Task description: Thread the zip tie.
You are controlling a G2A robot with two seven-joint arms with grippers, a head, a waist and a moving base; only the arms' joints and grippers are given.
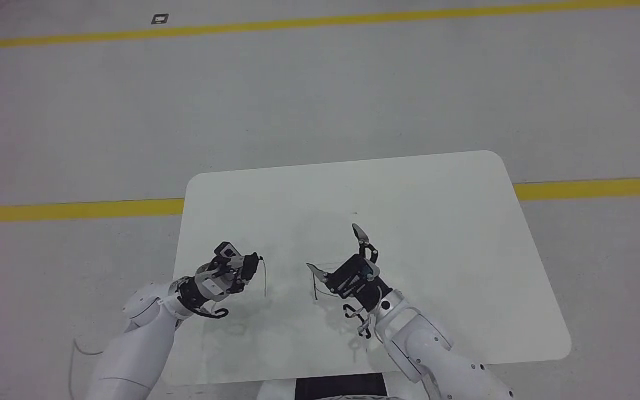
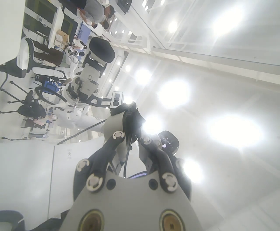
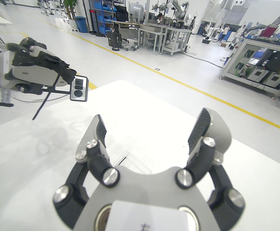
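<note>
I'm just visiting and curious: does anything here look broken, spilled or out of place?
Nothing stands out. The left gripper holds a black zip tie that hangs down over the white table; the right gripper is open and empty.

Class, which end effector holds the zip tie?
The left end effector, shut on the zip tie; the right end effector is open and empty.

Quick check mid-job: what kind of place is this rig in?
Probably a robotics lab or factory hall: yellow floor lines, racks of blue bins, and workbenches with robot arms in the background.
</note>
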